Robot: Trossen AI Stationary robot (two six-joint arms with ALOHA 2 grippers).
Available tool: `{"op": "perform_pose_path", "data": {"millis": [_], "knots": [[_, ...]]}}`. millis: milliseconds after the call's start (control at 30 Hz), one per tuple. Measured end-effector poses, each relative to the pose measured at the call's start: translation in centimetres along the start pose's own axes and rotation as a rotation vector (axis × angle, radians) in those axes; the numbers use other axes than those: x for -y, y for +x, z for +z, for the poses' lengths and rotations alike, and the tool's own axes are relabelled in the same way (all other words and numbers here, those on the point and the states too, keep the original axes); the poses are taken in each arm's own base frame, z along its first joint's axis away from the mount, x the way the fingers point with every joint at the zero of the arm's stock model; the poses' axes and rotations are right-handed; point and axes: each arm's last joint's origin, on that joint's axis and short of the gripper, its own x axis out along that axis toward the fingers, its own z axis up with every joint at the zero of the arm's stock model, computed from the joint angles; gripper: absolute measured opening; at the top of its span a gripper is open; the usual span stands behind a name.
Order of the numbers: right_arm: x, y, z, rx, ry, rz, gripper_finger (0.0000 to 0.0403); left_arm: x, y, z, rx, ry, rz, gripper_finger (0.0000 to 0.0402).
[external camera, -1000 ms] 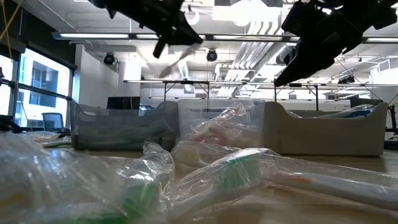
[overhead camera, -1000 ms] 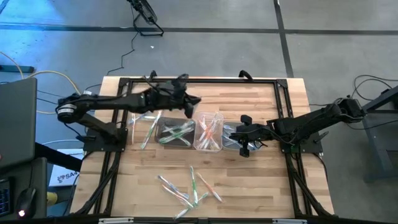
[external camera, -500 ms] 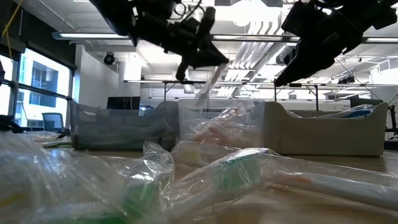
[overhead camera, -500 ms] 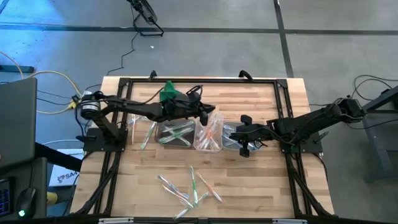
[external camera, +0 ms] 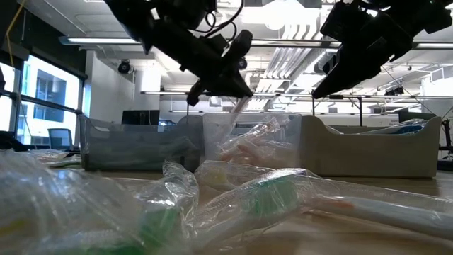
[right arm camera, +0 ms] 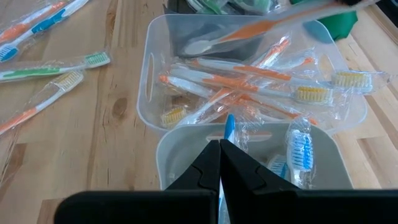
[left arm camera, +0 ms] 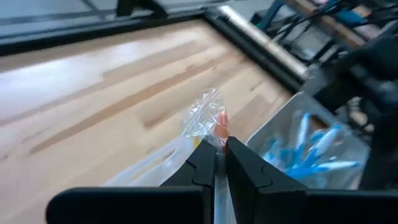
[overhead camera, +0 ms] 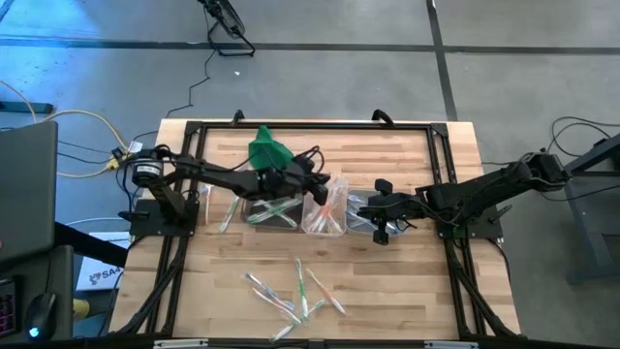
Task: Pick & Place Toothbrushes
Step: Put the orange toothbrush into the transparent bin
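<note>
Left pincer (overhead camera: 325,186) above the middle tub (overhead camera: 325,206), clamped on an orange wrapped toothbrush (left arm camera: 221,127) hanging over that tub's orange brushes. Right pincer (overhead camera: 379,221) over the blue-brush tub (right arm camera: 249,155), closed tight on nothing. Green brushes in the dark tub (overhead camera: 273,208). More loose toothbrushes (overhead camera: 291,291) scattered on the worktop (overhead camera: 387,281) nearer the front edge.

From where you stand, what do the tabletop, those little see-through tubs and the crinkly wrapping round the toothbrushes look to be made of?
Pale striped tabletop: wood, it seems, with visible grain and plank seams, matte. Small see-through rectangular tubs: likely frosted translucent plastic, moulded rim and handle slot. Crinkly clear wrappers on the toothbrushes: thin glossy film, probably plastic, wrinkled and catching highlights.
</note>
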Motion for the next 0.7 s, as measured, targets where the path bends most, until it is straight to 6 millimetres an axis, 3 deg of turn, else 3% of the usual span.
{"op": "perform_pose_path", "data": {"millis": [333,700], "knots": [[0.0,0.0,0.0,0.0,0.0,0.0,0.0002,0.36,-0.32,-0.64,-0.002,-0.008,0.04,0.0025],[0.0,0.0,0.0,0.0,0.0,0.0,0.0002,0.03,-0.33,-0.95,-0.023,-0.041,0.081,0.0144]]}}
